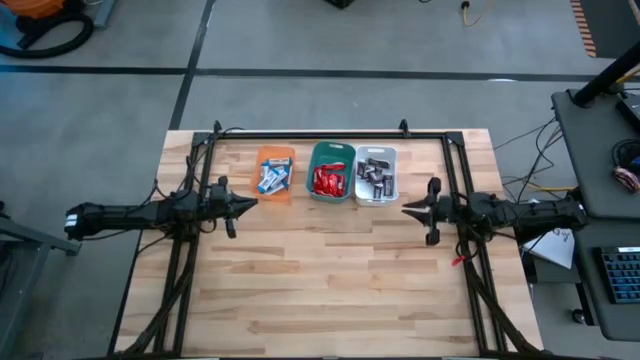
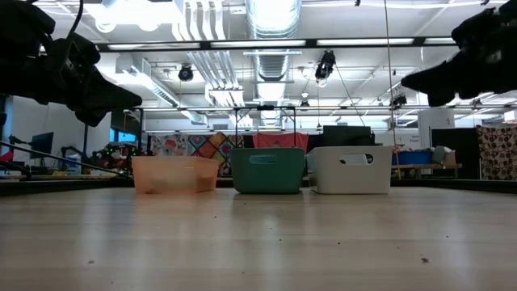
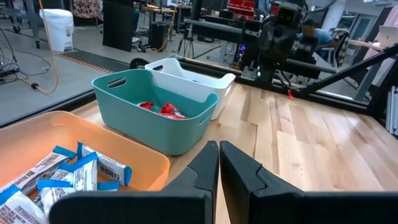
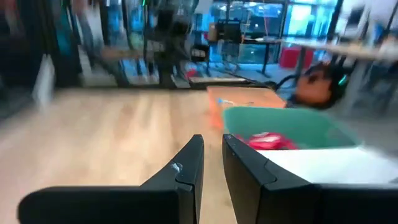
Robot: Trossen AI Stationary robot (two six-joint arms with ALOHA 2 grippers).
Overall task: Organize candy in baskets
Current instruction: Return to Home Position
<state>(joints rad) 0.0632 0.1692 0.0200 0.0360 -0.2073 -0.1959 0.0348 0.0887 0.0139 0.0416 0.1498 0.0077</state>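
Three baskets stand in a row on the far middle of the wooden table. The orange basket [image 1: 275, 158] holds blue-and-white candy [image 1: 272, 178], the teal basket [image 1: 331, 150] red candy [image 1: 328, 182], and the white basket [image 1: 377, 152] dark candy [image 1: 376, 178]. My left gripper [image 1: 250, 203] hovers level just left of the orange basket, shut and empty [image 3: 219, 144]. My right gripper [image 1: 408, 209] hovers level right of the white basket, with a narrow gap between its fingers [image 4: 211, 138] and nothing in it. Both grippers are above the tabletop.
A black frame [image 1: 330, 134] runs along the table's far edge and down both sides under the arms. Bare wood [image 1: 330, 280] fills the near half of the table. A side desk with a keyboard [image 1: 620, 270] stands beyond the right edge.
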